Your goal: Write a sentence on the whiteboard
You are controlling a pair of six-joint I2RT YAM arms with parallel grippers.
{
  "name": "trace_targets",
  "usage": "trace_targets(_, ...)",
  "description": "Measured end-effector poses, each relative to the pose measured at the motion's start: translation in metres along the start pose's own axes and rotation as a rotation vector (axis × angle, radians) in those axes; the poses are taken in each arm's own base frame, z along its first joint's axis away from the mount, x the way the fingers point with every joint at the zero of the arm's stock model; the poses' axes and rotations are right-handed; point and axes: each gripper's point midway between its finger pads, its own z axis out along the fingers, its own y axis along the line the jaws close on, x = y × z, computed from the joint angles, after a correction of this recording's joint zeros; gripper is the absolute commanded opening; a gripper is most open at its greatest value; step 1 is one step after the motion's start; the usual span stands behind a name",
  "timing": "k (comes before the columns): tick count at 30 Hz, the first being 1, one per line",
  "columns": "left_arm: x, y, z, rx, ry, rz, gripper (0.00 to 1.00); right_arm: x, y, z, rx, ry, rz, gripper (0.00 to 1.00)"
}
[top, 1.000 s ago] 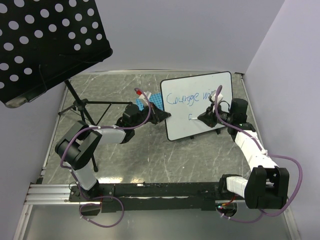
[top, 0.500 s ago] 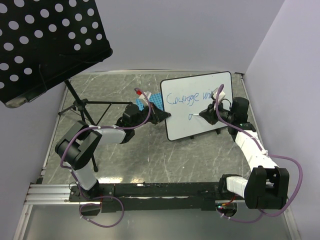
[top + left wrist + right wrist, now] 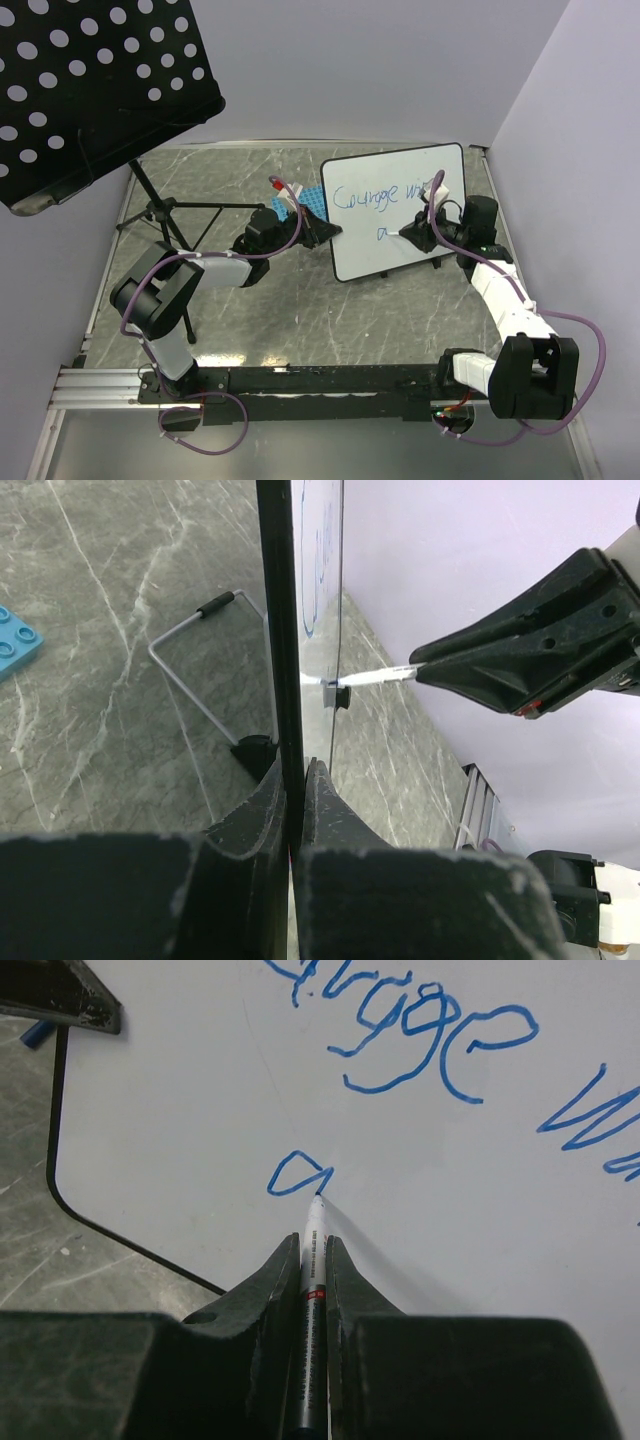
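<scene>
The gray tabletop (image 3: 300, 310) has two arms bolted at its near edge. Both reach away toward the whiteboard (image 3: 365, 258), which stands at about 1 o'clock from the middle of the tabletop.

The left hand (image 3: 297, 775) is clenched on the board's thin dark edge, on its 9 o'clock side. I think it grips there so the board will not slide or tip when the pen pushes on it.

The right hand (image 3: 312, 1248) comes in from 3 o'clock, squeezed tight around a pen (image 3: 312, 1225). The pen sticks straight out between the fingers. That way its tip can reach the board and the hand does not smear the ink.

The tip touches the board right at the end of a small blue "a" (image 3: 298, 1174), at about 7 o'clock on the board. The "a" is the newest bit of the sentence (image 3: 372, 197). The top line says "Courage" and then starts another word, partly hidden by the right hand. So the second line looks only just begun.

Past the left hand, at 9 o'clock from the board, is a small blue toy-brick plate. Farthest off, at 10 o'clock, a black music stand (image 3: 90, 90) with round holes hangs over the corner.
</scene>
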Motion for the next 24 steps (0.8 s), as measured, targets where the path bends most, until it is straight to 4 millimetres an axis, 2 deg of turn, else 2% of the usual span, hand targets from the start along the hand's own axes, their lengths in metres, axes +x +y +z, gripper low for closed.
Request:
trace_targets(11, 0.0, -0.001, 0.0, 0.002, -0.001, 0.001, 0.01, 0.009, 0.003, -0.007, 0.007, 0.04, 0.004, 0.0)
trace_targets(14, 0.0, -0.001, 0.0, 0.002, -0.001, 0.001, 0.01, 0.003, 0.001, -0.01, 0.021, 0.024, -0.002, 0.0)
trace_targets(20, 0.0, -0.001, 0.0, 0.002, -0.001, 0.001, 0.01, -0.027, -0.007, -0.014, 0.051, -0.042, -0.023, 0.0)
trace_targets(24, 0.0, -0.001, 0.0, 0.002, -0.001, 0.001, 0.01, -0.035, -0.014, -0.012, 0.07, -0.07, -0.015, 0.0)
